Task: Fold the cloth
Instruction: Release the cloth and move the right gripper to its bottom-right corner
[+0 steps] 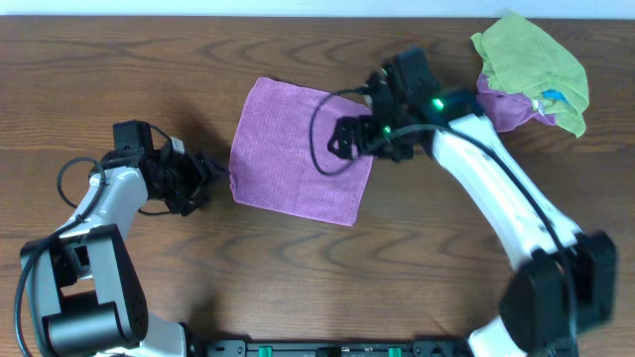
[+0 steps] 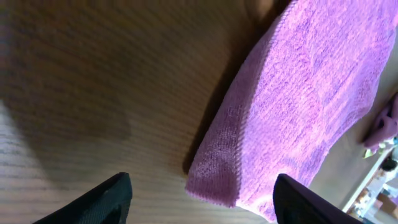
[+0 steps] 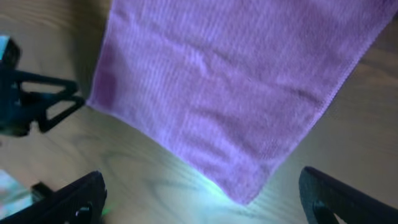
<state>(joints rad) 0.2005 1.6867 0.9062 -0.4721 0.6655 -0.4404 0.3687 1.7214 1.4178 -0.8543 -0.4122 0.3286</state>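
— Left gripper [image 1: 201, 178], seen from overhead?
— Just beside the left edge of the purple cloth [image 1: 298, 149], which lies flat. The right gripper [image 1: 349, 139] is over its right edge.
— Left wrist?
— Jaws wide apart, with a cloth corner between them.
— Right wrist?
— Also open, above another corner.

Both arms, left arm [image 1: 107, 194] and right arm [image 1: 488, 171], use white link shells joined by black joint housings. A thin black cable [image 1: 317, 124] loops beside each wrist. A green indicator light [image 1: 435, 103] is lit on the right wrist. The left gripper [image 1: 205, 179] and right gripper [image 1: 343, 139] are matte black, with tapered fingers [image 2: 107, 200].
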